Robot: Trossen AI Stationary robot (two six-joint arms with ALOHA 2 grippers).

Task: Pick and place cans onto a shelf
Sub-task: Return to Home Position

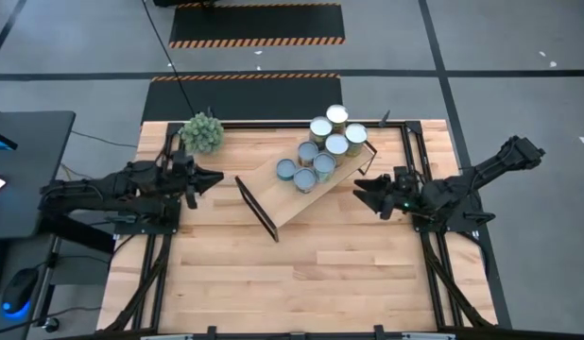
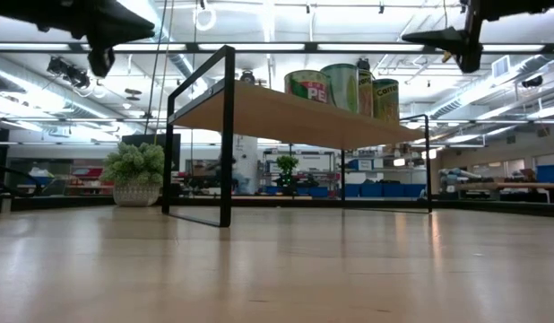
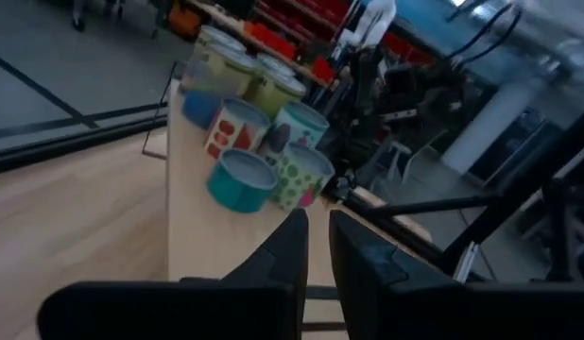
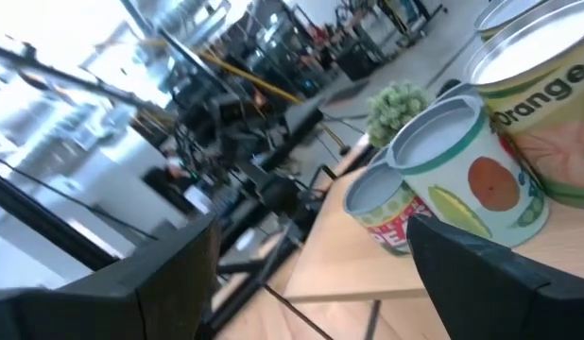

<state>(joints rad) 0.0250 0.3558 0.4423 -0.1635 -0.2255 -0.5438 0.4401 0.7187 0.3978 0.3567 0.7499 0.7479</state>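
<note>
Dark left gripper (image 1: 213, 178) hangs at centre left, fingers pressed together and empty, likely parked clear of the work. Light-wood shelf (image 1: 273, 196) lies mid-frame, its long axis slanting from lower left to upper right. Eight cans (image 1: 336, 144) stand upright, tops skyward, clustered at its upper-right end, which suggests stocking is done. Right gripper (image 1: 364, 195), centre right, is spread and empty.

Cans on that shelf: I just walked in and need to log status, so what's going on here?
Eight cans stand clustered on the shelf, toward its right end. Neither arm is handling anything. The left gripper hangs off the shelf's left end, fingers close together and empty. The right gripper hangs open and empty beside the shelf's right end.
</note>
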